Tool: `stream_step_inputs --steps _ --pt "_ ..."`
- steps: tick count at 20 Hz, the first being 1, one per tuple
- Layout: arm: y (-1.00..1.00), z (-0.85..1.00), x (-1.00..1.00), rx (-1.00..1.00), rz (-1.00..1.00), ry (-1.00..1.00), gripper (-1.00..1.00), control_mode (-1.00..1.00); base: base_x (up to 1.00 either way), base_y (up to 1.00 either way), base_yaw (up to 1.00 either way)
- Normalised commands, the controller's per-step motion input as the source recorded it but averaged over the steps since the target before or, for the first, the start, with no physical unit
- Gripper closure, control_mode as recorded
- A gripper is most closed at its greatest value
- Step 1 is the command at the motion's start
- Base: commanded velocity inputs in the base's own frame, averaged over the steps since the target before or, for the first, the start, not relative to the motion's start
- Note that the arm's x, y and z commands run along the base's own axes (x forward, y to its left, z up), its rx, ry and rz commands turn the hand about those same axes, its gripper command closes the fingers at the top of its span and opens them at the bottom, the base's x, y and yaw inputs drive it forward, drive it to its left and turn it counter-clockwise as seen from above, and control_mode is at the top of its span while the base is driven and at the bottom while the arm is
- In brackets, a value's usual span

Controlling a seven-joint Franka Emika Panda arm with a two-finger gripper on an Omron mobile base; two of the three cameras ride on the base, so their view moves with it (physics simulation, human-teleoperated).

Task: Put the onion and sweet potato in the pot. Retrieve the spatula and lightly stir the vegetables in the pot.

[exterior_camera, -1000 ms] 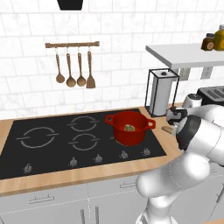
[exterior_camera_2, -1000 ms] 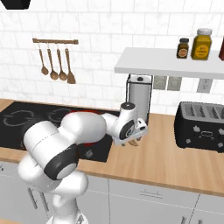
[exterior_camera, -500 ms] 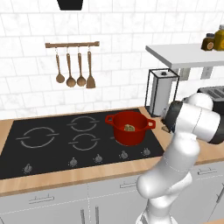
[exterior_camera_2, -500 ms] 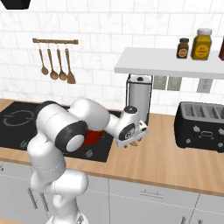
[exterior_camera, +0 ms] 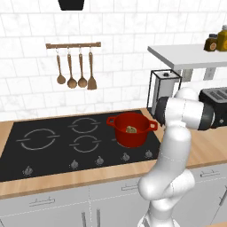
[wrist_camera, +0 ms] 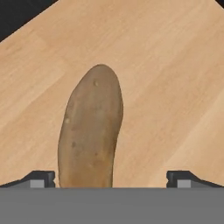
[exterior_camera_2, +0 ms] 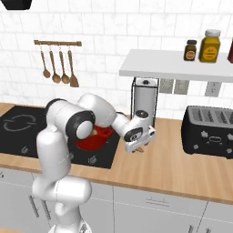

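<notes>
Wooden counter [exterior_camera_2: 182, 168] right of the hob [exterior_camera: 57, 146], and that's where we're working. Our gripper [exterior_camera_2: 139, 148] hangs low over the sweet potato [wrist_camera: 91, 131], jaws spread wide either side, gripping nothing yet. The pot [exterior_camera: 131, 129] sits on the hob with something pale inside, which we judge to be the onion, so one vegetable seems done. Potato and stirring remain; the spatula [exterior_camera: 91, 71] hangs on the rail above the hob. Our hand view gives the potato up close, and the left base view looks into the pot.

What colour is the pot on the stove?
The pot is glossy red; the left base view shows it best.
</notes>
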Motion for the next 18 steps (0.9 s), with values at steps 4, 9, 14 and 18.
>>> stream_step_inputs --steps 4,9,14,18 --pt "0.00 -0.30 0.16 0.01 0.04 0.00 1.00 -1.00 0.00 0.00 0.00" --pt "0.10 -0.14 -0.24 0.00 0.00 -0.01 1.00 -1.00 0.00 0.00 0.00" --pt "0.19 0.88 -0.97 -0.05 0.07 -0.12 1.00 -1.00 0.00 0.00 0.00" --pt "0.37 1.00 -1.00 -0.22 0.21 -0.18 1.00 -1.00 0.00 0.00 0.00"
